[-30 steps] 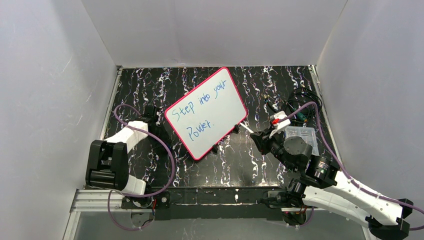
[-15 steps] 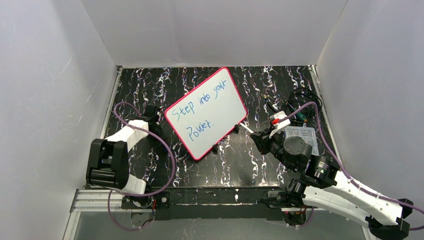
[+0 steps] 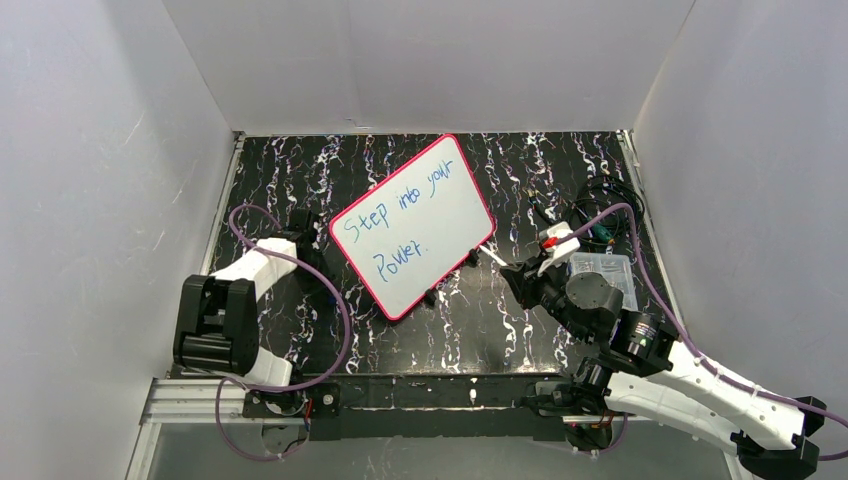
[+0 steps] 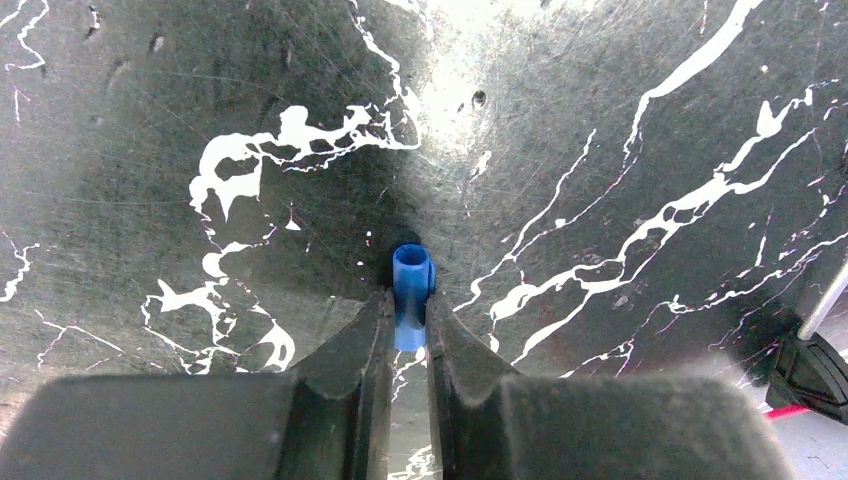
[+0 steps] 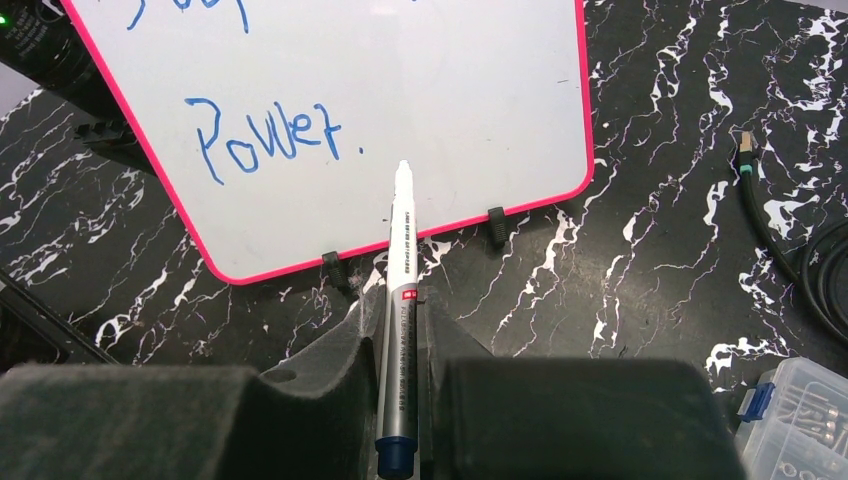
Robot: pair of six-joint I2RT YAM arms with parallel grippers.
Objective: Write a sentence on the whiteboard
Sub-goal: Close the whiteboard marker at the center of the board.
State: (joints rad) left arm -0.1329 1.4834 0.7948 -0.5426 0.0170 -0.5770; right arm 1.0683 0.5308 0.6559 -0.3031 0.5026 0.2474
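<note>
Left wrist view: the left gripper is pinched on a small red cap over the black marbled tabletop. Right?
The colour is wrong: the cap is blue, not red, as the left wrist view shows. The left gripper is indeed pinched on it over the black marbled tabletop.

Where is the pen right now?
In the right wrist view, the pen is pinched in the right pincer, its white tip pointing at the whiteboard, near the end of the sentence.
</note>
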